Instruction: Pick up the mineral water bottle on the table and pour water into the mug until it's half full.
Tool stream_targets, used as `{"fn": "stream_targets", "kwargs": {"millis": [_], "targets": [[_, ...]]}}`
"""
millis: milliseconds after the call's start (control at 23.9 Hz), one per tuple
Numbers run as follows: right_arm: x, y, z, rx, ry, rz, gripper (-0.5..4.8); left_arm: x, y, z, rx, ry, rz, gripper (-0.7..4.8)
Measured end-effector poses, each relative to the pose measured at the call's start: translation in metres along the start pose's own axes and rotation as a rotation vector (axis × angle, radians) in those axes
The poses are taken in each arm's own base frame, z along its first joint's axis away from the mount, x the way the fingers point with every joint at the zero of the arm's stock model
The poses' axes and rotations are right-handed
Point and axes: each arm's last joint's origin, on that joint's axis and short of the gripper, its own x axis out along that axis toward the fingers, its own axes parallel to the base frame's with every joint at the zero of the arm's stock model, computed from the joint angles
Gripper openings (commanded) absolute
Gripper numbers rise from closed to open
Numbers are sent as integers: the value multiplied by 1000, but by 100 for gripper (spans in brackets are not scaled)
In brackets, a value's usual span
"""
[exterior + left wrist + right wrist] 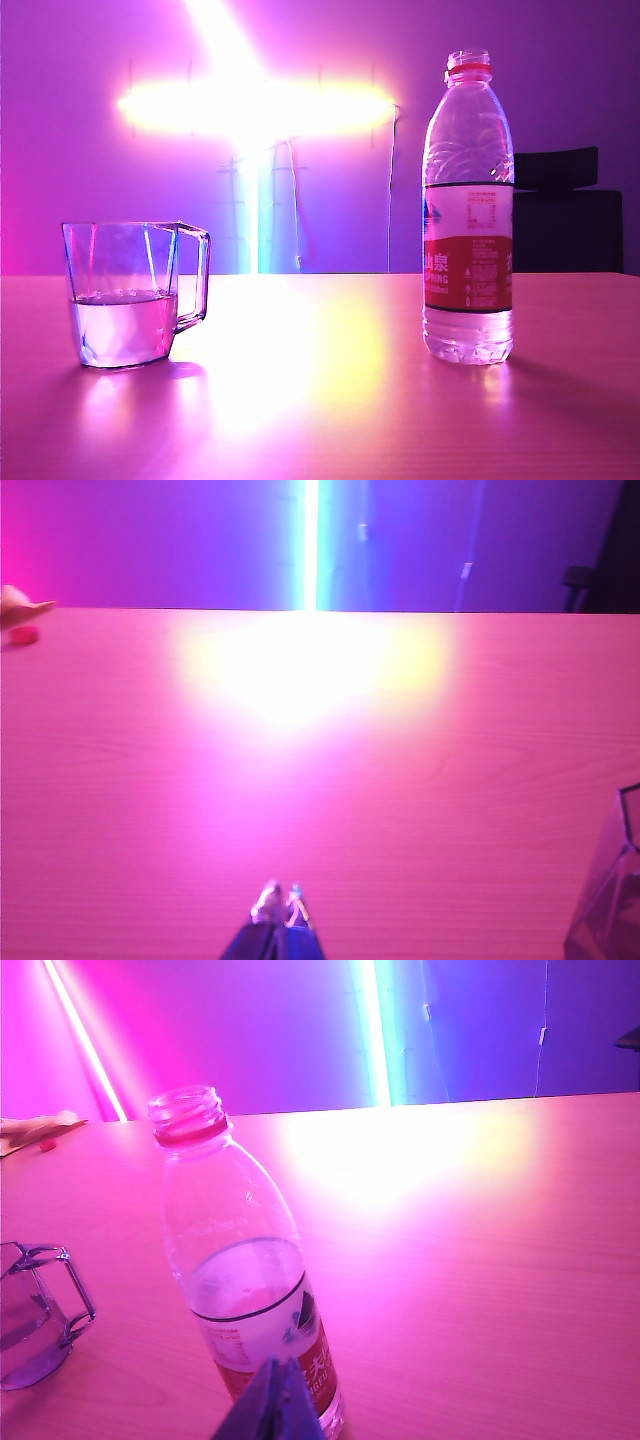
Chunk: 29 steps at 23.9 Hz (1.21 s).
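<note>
Exterior view: clear faceted mug (130,295) and uncapped clear ribbed label-wrapped bottle (468,210) stand well apart on the pink-tinted wooden desk (330,400). Left tool (281,902) and right tool (272,1385) both pinched together, holding nothing, the right one back from the bottle.

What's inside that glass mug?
The mug holds clear water, filling roughly its lower half. Nothing else shows inside; its walls are transparent, so nothing is hidden.
</note>
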Motion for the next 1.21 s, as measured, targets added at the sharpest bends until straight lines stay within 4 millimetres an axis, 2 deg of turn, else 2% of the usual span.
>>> {"fn": "stream_targets", "kwargs": {"millis": [1212], "targets": [[0,0,0,0,0,0,-8,0,0,3,2,-29,2,-2]]}}
